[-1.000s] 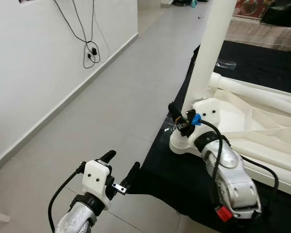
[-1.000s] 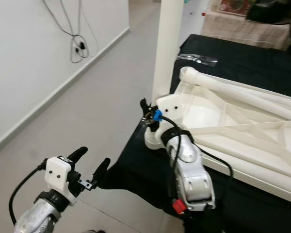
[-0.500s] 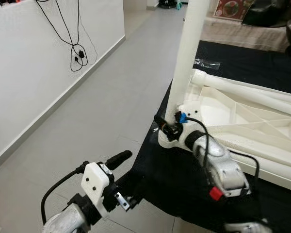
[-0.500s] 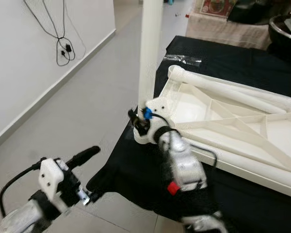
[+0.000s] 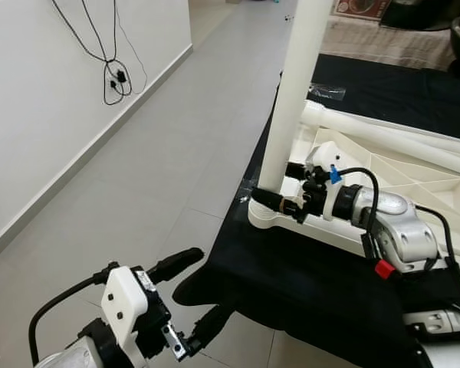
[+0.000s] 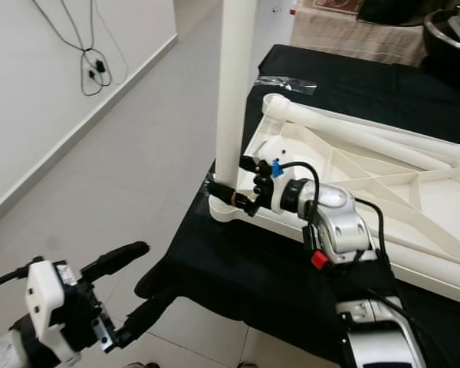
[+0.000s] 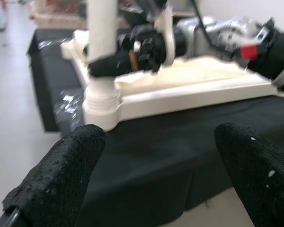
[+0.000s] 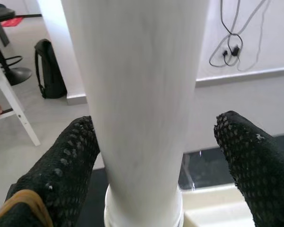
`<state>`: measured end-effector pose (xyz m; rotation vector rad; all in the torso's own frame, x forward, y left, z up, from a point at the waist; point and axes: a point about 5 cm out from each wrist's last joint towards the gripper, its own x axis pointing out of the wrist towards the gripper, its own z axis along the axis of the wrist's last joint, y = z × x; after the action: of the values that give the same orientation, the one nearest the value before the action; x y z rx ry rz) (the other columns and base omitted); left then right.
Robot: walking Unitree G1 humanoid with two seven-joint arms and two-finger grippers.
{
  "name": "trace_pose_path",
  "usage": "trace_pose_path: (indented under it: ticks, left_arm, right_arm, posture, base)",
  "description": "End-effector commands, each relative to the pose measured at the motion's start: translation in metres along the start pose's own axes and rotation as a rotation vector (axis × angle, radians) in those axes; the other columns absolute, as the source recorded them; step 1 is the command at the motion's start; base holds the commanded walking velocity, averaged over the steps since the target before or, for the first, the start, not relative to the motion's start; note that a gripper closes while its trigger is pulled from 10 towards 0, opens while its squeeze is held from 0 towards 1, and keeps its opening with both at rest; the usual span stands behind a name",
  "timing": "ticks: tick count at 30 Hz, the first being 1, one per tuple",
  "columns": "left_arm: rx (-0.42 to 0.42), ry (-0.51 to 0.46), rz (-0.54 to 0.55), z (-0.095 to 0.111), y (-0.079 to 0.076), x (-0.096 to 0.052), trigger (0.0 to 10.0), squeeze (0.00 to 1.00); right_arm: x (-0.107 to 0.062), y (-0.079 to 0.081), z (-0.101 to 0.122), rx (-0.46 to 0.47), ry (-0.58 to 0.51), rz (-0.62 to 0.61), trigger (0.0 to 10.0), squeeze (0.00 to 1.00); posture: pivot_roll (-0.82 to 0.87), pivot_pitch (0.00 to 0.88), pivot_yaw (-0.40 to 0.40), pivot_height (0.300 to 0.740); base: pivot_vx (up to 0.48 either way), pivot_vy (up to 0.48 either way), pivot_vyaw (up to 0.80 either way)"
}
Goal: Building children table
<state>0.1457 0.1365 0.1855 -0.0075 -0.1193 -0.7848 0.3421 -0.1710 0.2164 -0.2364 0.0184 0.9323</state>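
Since one second ago, our right gripper [image 5: 280, 188] has turned on its wrist: before, its fingers came at the white table leg [image 5: 291, 100] from above, and now the arm lies level and reaches sideways to the foot of the leg. Our left gripper [image 5: 192, 295] has sunk lower in the head views, and the camera itself has also shifted.

We see the right gripper open, with one black finger [image 8: 61, 165] on each side of the table leg [image 8: 132, 94], which stands upright between them. In the wrist view there is a gap to the far finger, and we cannot tell if the near finger touches the leg. Just below the gripper, the leg sits in the round corner socket [image 5: 270, 215] of the white table top [image 5: 383, 165], which lies upside down on a black cloth [image 5: 291, 268].

Our left gripper hangs open over the grey floor tiles [image 5: 138, 169], well apart from the leg, and its fingers [image 7: 61, 165] point toward the corner socket. On the white wall beyond it, a black cable [image 5: 111, 73] hangs down.
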Motion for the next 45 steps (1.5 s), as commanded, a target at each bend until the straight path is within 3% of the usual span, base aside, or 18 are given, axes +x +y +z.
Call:
trace_pose_path:
  ticks: [1, 2, 3, 4, 5, 6, 15, 18, 20, 23, 30, 37, 38, 40, 42, 43, 44, 45]
  left_arm:
    - [0.005, 0.023, 0.004, 0.000, 0.000, -0.003, 10.0, 0.00]
    - [0.014, 0.034, 0.025, 0.002, 0.002, -0.006, 10.0, 0.00]
    - [0.014, 0.034, 0.025, 0.002, 0.002, -0.006, 10.0, 0.00]
    - [0.030, 0.043, 0.054, 0.003, 0.006, -0.009, 10.0, 0.00]
    - [0.030, 0.043, 0.054, 0.003, 0.006, -0.009, 10.0, 0.00]
    - [0.045, 0.052, 0.083, 0.004, 0.010, -0.012, 10.0, 0.00]
    - [0.085, 0.086, 0.157, 0.003, 0.026, -0.020, 10.0, 0.00]
    - [0.094, 0.086, 0.171, 0.007, 0.029, -0.023, 10.0, 0.00]
    - [0.094, 0.086, 0.171, 0.007, 0.029, -0.023, 10.0, 0.00]
    - [0.100, 0.072, 0.190, 0.011, 0.031, -0.023, 10.0, 0.00]
    - [0.100, 0.068, 0.198, 0.011, 0.032, -0.023, 10.0, 0.00]
    - [0.096, 0.055, 0.196, 0.010, 0.034, -0.018, 10.0, 0.00]
    - [0.094, 0.053, 0.194, 0.010, 0.033, -0.017, 10.0, 0.00]
    - [0.088, 0.047, 0.187, 0.010, 0.033, -0.014, 10.0, 0.00]
    - [0.088, 0.047, 0.187, 0.010, 0.033, -0.014, 10.0, 0.00]
    - [0.085, 0.043, 0.184, 0.010, 0.033, -0.012, 10.0, 0.00]
    - [0.085, 0.043, 0.184, 0.010, 0.033, -0.012, 10.0, 0.00]
    - [0.081, 0.040, 0.179, 0.009, 0.032, -0.011, 10.0, 0.00]
  right_arm:
    - [-0.002, -0.002, -0.001, -0.009, -0.001, 0.007, 10.0, 0.00]
    - [-0.003, -0.005, -0.002, -0.012, 0.005, 0.006, 8.5, 0.00]
    - [-0.003, -0.005, -0.002, -0.012, 0.005, 0.006, 8.5, 0.00]
    - [-0.004, -0.009, -0.004, -0.017, 0.014, -0.011, 3.2, 0.00]
    - [-0.004, -0.009, -0.004, -0.017, 0.014, -0.011, 3.2, 0.00]
    - [-0.006, -0.013, -0.005, -0.020, 0.019, -0.017, 0.0, 0.00]
    - [-0.011, -0.015, -0.024, 0.064, 0.053, -0.138, 0.0, 0.00]
    - [-0.018, -0.012, -0.054, 0.130, 0.140, -0.461, 0.0, 0.00]
    - [-0.018, -0.012, -0.054, 0.130, 0.140, -0.461, 0.0, 0.00]
    - [-0.063, -0.006, -0.096, 0.176, 0.294, -0.953, 0.0, 0.00]
    - [-0.068, -0.003, -0.102, 0.199, 0.312, -0.999, 0.0, 0.00]
    - [-0.042, 0.007, -0.084, 0.241, 0.235, -0.889, 0.0, 0.00]
    - [-0.032, 0.013, -0.076, 0.252, 0.180, -0.836, 10.0, 0.00]
    - [-0.014, 0.022, -0.056, 0.238, 0.048, -0.662, 10.0, 0.00]
    - [-0.014, 0.022, -0.056, 0.238, 0.048, -0.662, 10.0, 0.00]
    - [-0.007, 0.026, -0.045, 0.224, -0.016, -0.547, 10.0, 0.28]
    - [-0.007, 0.026, -0.045, 0.224, -0.016, -0.547, 10.0, 0.28]
    - [-0.004, 0.026, -0.035, 0.222, -0.079, -0.468, 10.0, 1.00]
  posture:
    - [0.06, 0.168, -0.034, 0.740]
    - [0.06, 0.168, -0.034, 0.740]
    - [0.06, 0.168, -0.034, 0.740]
    - [0.07, 0.172, -0.036, 0.740]
    - [0.07, 0.172, -0.036, 0.740]
    - [0.08, 0.173, -0.037, 0.740]
    - [0.07, 0.176, -0.039, 0.740]
    - [0.07, 0.183, -0.044, 0.740]
    - [0.07, 0.183, -0.044, 0.740]
    - [0.08, 0.187, -0.047, 0.740]
    - [0.07, 0.183, -0.046, 0.740]
    - [0.07, 0.178, -0.052, 0.740]
    - [0.06, 0.178, -0.052, 0.740]
    - [0.06, 0.174, -0.048, 0.740]
    - [0.06, 0.174, -0.048, 0.740]
    - [0.06, 0.173, -0.048, 0.740]
    - [0.06, 0.173, -0.048, 0.740]
    - [0.06, 0.172, -0.049, 0.740]
  base:
    - [0.000, 0.000, 0.00]
    - [0.000, 0.000, 0.00]
    - [0.000, 0.000, 0.00]
    - [0.000, 0.000, 0.00]
    - [0.000, 0.000, 0.00]
    - [0.000, 0.000, 0.00]
    - [0.000, 0.000, 0.00]
    - [0.000, 0.000, 0.00]
    - [0.000, 0.000, 0.00]
    - [0.000, 0.000, 0.00]
    - [0.000, 0.000, 0.00]
    - [0.000, 0.000, 0.00]
    - [0.000, 0.000, 0.00]
    - [0.000, 0.000, 0.00]
    - [0.000, 0.000, 0.00]
    - [0.000, 0.000, 0.00]
    - [0.000, 0.000, 0.00]
    - [0.000, 0.000, 0.00]
